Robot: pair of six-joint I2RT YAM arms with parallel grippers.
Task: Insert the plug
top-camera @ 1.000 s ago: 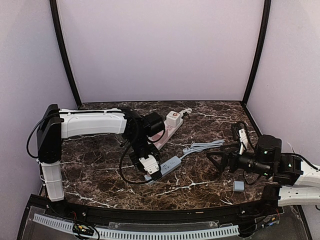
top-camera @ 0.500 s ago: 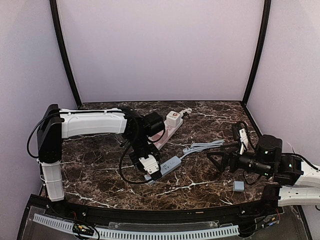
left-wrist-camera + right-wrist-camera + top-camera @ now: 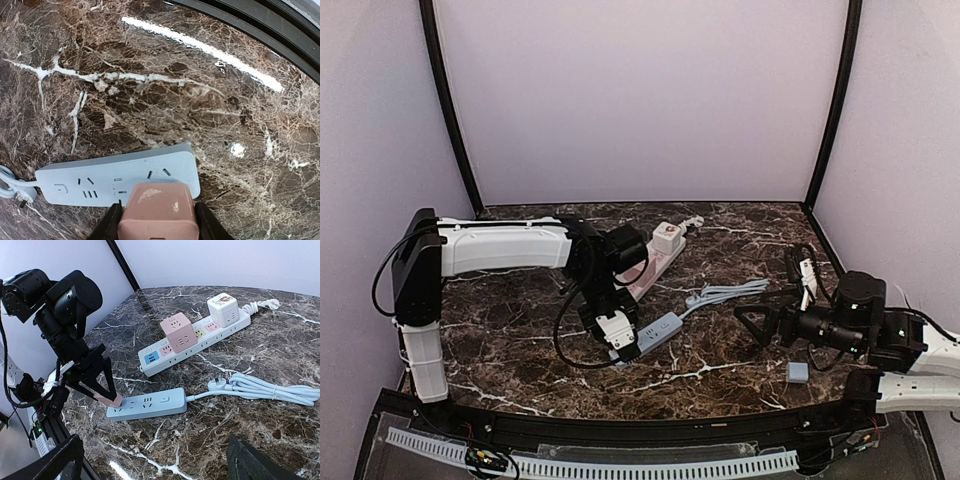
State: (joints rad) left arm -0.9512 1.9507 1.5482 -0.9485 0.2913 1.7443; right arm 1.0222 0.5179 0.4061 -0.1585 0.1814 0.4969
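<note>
My left gripper (image 3: pixel 623 342) is shut on a pink plug cube (image 3: pixel 156 210). It holds the cube against the near end of a light blue power strip (image 3: pixel 662 327) that lies flat on the marble table. In the left wrist view the strip (image 3: pixel 115 179) lies just beyond the cube, with its socket slots showing. In the right wrist view the cube (image 3: pixel 108 399) sits at the strip's (image 3: pixel 150 403) left end. Whether its pins are in a socket is hidden. My right gripper (image 3: pixel 752 322) is open and empty, right of the strip and above the table.
A long white power strip (image 3: pixel 655 262) lies behind, carrying a pink cube (image 3: pixel 178 331) and a white cube (image 3: pixel 223 307). The blue strip's coiled cable (image 3: pixel 730 292) and its own plug (image 3: pixel 218 384) lie at centre right. A small grey-blue adapter (image 3: pixel 798 372) lies near the right arm.
Nothing. My left gripper with the pink plug cube has held still at the strip's end. The right arm has held still.
</note>
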